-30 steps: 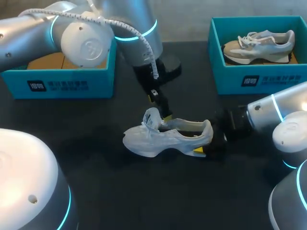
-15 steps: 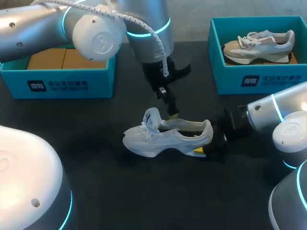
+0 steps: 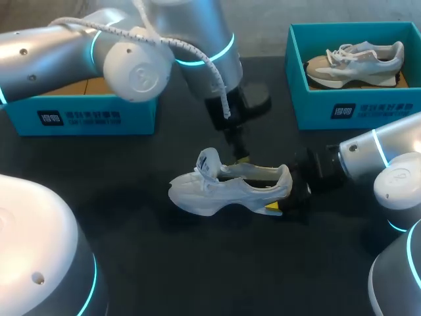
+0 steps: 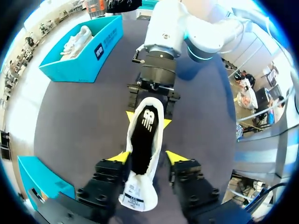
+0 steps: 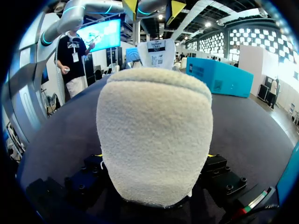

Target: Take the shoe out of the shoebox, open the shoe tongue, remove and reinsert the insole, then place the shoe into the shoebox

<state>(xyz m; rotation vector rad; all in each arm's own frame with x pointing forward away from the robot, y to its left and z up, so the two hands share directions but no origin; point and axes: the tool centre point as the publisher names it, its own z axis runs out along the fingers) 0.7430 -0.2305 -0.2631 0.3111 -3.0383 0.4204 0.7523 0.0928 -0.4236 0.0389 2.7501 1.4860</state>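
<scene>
And here's the white shoe [image 3: 227,187], out on the desk [image 3: 197,263], sole down, well apart from the teal shoebox [image 3: 92,117] at the rear left. The right tool [image 4: 147,118] is clamped on the heel [image 5: 154,135] from both sides. Good anchor, since that padded heel cup looks like the stiffest part of the shoe. The left tool [image 3: 241,157] hangs over the shoe's mouth, jaws about half shut and still closing and holding nothing, just beside the upturned tongue [image 4: 136,198]. Down inside lies the dark insole [image 4: 141,140], probably thin, light foam that will flop and bend rather than lift flat. Pinching one edge and peeling it out looks like the way. The upper seems soft and yielding, and the shoe looks light enough to skid if that heel grip slackens.
</scene>
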